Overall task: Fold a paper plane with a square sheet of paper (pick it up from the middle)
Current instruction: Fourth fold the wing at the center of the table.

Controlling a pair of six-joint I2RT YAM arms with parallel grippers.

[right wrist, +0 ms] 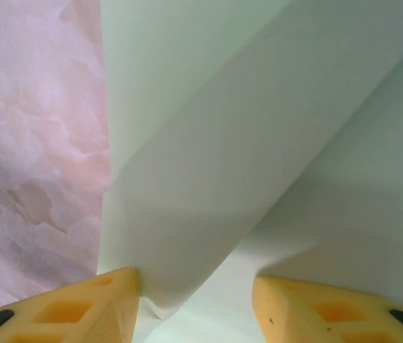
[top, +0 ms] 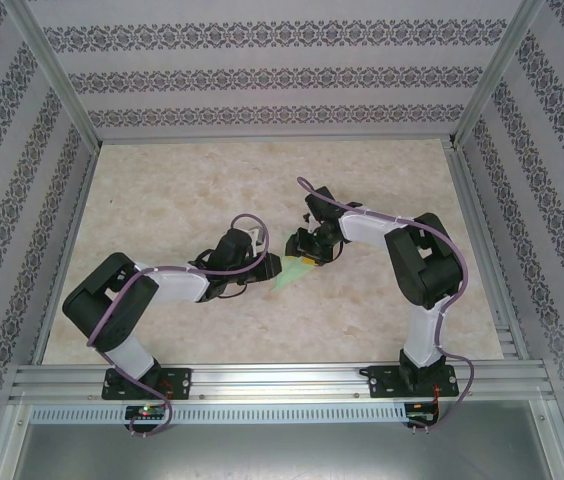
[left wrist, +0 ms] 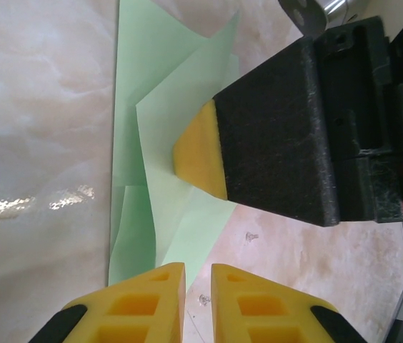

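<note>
The pale-green sheet of paper (top: 290, 272) lies partly folded on the table between both grippers, with creased flaps (left wrist: 166, 93). My left gripper (top: 265, 263) sits low at the sheet's near corner. Its yellow fingers (left wrist: 151, 300) stand almost together with a thin slit (left wrist: 198, 286) between them, and I see nothing held there. My right gripper (top: 307, 252) is down on the paper from the other side, and its yellow fingertip (left wrist: 200, 153) presses on a flap. It is open (right wrist: 198, 293), astride a raised fold (right wrist: 259, 107), with one fingertip (right wrist: 108, 300) touching that fold.
The marble-patterned table (top: 162, 200) spreads widely around the paper. Patterned walls and metal posts (top: 57, 80) box it in. An aluminium rail (top: 282, 380) carrying both arm bases runs along the near edge.
</note>
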